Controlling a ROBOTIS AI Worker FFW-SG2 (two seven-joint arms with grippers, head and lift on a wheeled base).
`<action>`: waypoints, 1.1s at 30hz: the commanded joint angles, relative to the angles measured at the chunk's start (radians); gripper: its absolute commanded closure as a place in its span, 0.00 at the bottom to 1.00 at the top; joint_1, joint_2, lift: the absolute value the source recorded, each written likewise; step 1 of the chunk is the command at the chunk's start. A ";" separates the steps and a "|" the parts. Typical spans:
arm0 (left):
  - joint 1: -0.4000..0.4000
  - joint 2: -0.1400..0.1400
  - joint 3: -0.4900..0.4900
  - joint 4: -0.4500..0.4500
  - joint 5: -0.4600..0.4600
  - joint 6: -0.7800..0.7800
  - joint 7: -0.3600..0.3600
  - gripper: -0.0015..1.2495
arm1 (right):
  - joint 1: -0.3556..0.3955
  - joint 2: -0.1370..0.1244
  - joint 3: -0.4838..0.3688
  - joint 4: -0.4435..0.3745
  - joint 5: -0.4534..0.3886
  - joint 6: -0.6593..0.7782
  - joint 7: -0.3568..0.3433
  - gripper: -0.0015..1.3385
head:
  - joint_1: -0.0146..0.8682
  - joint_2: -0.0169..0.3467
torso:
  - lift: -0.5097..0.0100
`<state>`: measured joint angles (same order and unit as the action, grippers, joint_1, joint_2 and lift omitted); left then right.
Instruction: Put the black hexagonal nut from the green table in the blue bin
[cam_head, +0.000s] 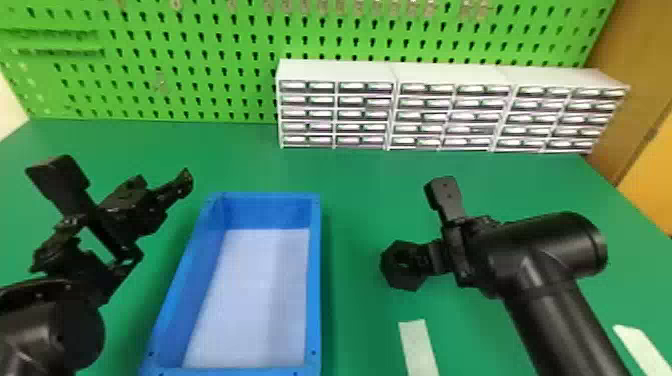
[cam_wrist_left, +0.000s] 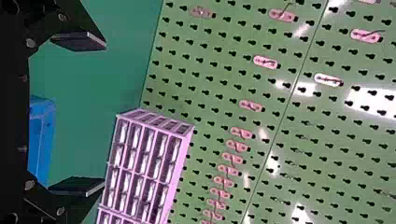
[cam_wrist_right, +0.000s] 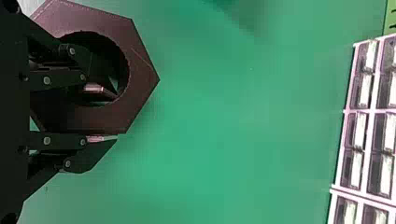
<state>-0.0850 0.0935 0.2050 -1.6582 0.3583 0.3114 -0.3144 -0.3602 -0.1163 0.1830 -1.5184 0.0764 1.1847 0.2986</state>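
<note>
You have the black hexagonal nut (cam_head: 407, 285) right of the blue bin (cam_head: 314, 280), apart from it, pinched by your right gripper (cam_head: 425, 258), one finger through its hole. Your left gripper (cam_head: 162, 184) stands wide beyond the bin's left side.

**How the things lie before me**

On the table (cam_head: 350, 172), the bin (cam_head: 314, 280) stands before me, a little to the left. To the right of it is the nut (cam_head: 398, 284), in my right claw (cam_head: 425, 259). One strip (cam_head: 419, 347) lies on the table nearer to me than the nut; a second strip (cam_head: 642, 347) lies farther right. Behind, toward the right, stand the drawer cabinets (cam_head: 335, 72), side by side, and behind them is the pegboard (cam_head: 225, 70).
</note>
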 joint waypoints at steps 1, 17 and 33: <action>0.001 0.000 -0.001 0.000 0.002 0.000 0.000 0.19 | 0.000 -0.003 -0.022 -0.026 0.031 -0.014 0.001 0.79 | 0.80 0.07 | 0.79; 0.005 0.000 -0.001 0.000 0.004 0.000 0.000 0.19 | 0.020 -0.028 -0.076 -0.123 0.026 -0.244 0.001 0.79 | 0.80 0.07 | 0.79; 0.005 0.000 -0.001 0.000 0.004 -0.002 0.000 0.19 | 0.081 -0.028 -0.129 -0.131 -0.215 -0.797 -0.046 0.79 | 0.80 0.07 | 0.79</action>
<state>-0.0795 0.0935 0.2040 -1.6582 0.3620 0.3102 -0.3144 -0.2866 -0.1364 0.0358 -1.6505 -0.0770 0.5061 0.2714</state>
